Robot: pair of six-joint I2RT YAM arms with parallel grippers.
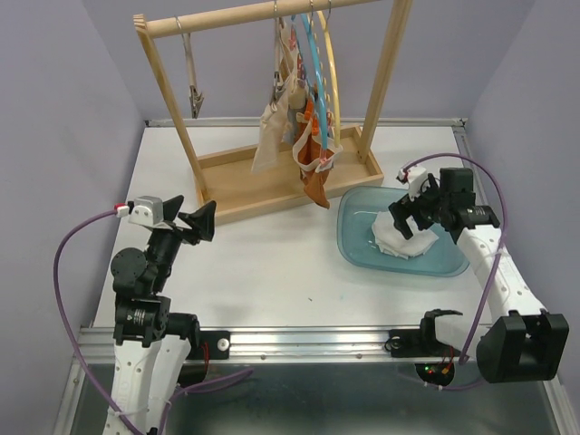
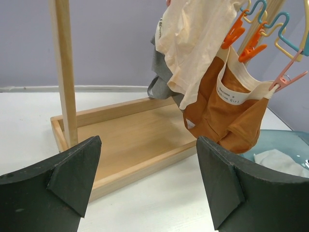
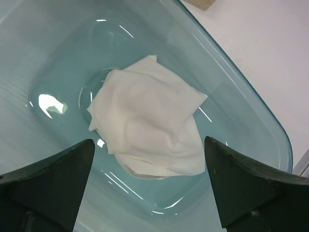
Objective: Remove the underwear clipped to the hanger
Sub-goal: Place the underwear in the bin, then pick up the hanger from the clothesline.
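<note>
Hovering w/ R claw (image 1: 410, 219) wide open, empty, above white underwear (image 3: 149, 125) in tub (image 3: 241, 96); L claw (image 2: 148, 140) likewise, facing orange-brown pair (image 2: 227, 116).

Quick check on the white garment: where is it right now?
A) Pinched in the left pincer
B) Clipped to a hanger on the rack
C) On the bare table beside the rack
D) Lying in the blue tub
D: the right wrist view shows the white garment lying crumpled on the floor of the blue tub, below the right pincer, whose jaws stand wide apart and grip nothing.
</note>
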